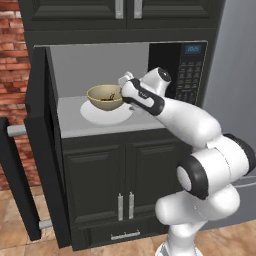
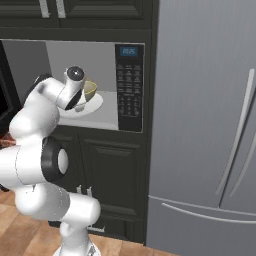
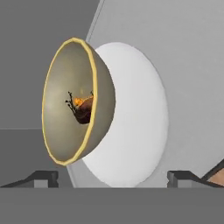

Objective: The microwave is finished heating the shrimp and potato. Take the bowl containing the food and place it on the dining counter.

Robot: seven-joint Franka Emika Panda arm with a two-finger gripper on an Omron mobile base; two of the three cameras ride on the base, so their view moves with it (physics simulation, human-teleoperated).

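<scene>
The microwave (image 1: pixel 189 70) stands with its door (image 1: pixel 37 145) swung wide to the left. Inside, the olive-tan bowl (image 1: pixel 105 96) sits on the white turntable plate (image 1: pixel 107 117). In the hand view the bowl (image 3: pixel 61 127) holds the orange shrimp (image 3: pixel 78 101) and the dark brown potato (image 3: pixel 86 113). My gripper (image 1: pixel 123 82) is inside the cavity, just right of the bowl's rim. Its jaws (image 3: pixel 112 179) are open with nothing between them, the bowl just ahead, nearer the left fingertip (image 3: pixel 43 178). The dining counter is out of view.
Black cabinet doors (image 1: pixel 120 175) sit under the microwave and above it. A tall grey fridge (image 2: pixel 200 125) stands right beside the microwave's button panel (image 2: pixel 129 90). A brick wall (image 1: pixel 12 60) lies left of the open door. The floor is wooden.
</scene>
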